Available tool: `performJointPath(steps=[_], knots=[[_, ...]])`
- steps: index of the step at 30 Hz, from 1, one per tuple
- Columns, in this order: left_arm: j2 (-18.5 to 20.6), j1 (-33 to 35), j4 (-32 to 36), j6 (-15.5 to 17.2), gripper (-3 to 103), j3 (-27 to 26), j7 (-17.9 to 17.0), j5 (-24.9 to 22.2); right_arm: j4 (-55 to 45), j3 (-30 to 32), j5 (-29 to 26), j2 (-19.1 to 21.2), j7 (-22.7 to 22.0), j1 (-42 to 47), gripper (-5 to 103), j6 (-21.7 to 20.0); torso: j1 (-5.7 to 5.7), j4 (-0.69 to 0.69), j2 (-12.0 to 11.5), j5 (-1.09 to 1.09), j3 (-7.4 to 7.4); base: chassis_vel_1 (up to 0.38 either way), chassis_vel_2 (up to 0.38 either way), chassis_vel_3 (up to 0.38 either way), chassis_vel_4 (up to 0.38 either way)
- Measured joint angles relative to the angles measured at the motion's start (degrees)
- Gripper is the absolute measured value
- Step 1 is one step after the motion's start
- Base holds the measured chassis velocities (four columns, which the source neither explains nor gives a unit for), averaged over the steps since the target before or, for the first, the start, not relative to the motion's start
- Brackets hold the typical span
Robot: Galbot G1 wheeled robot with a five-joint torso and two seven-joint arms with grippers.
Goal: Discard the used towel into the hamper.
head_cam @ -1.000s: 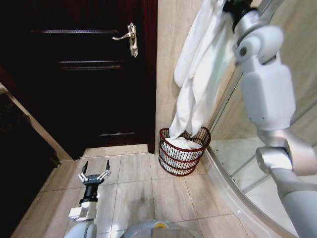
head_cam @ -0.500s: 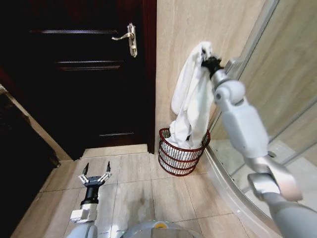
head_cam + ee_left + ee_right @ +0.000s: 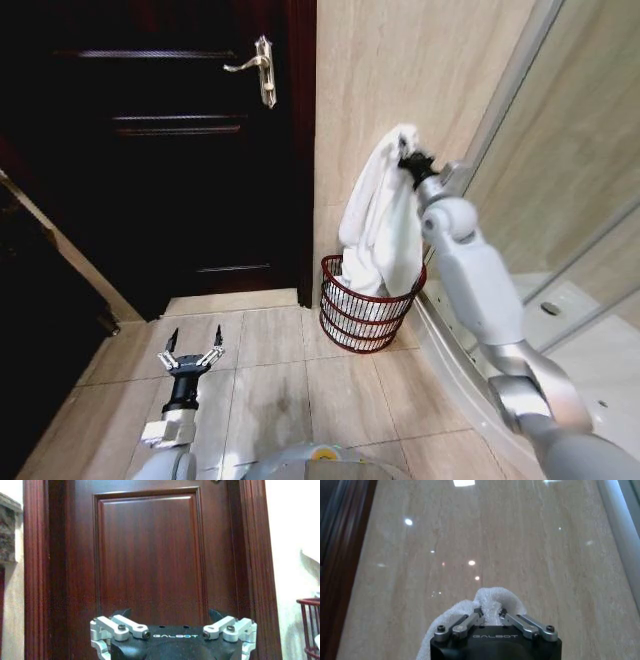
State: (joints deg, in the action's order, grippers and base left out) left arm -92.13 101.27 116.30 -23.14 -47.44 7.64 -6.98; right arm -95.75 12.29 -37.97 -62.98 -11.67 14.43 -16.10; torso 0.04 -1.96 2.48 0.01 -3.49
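Bright overhead light; glare spots on glossy wall tile [image 3: 470,562]; dark door [image 3: 150,150] underexposed; wide-angle bowing at edges.

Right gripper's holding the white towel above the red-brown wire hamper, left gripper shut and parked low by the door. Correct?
Almost. The left gripper is open, fingers spread, as the head view shows. The rest holds: the right gripper is shut on the white towel, whose lower end hangs into the red-brown wire hamper.

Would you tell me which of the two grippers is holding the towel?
The right gripper, raised by the wall, is shut on the white towel above the hamper; the left gripper is open, low over the floor.
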Motion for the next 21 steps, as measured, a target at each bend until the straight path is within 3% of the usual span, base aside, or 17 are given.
performJointPath(steps=[11,21], knots=[[0.0,0.08,-0.26,-0.19,100,0.51,0.19,0.98,-4.66,-0.07,-1.83,0.71,-2.47,-0.02,12,-1.21,-0.01,0.0,-2.25,0.01,2.24,0.0,0.0,0.0,0.0],[0.0,0.18,-1.57,-1.54,100,0.33,-0.16,0.62,-1.37,-3.24,-8.31,2.11,-5.13,-20.42,12,-4.49,-0.03,-0.01,-2.57,-0.02,3.01,0.0,0.0,0.0,0.0]])
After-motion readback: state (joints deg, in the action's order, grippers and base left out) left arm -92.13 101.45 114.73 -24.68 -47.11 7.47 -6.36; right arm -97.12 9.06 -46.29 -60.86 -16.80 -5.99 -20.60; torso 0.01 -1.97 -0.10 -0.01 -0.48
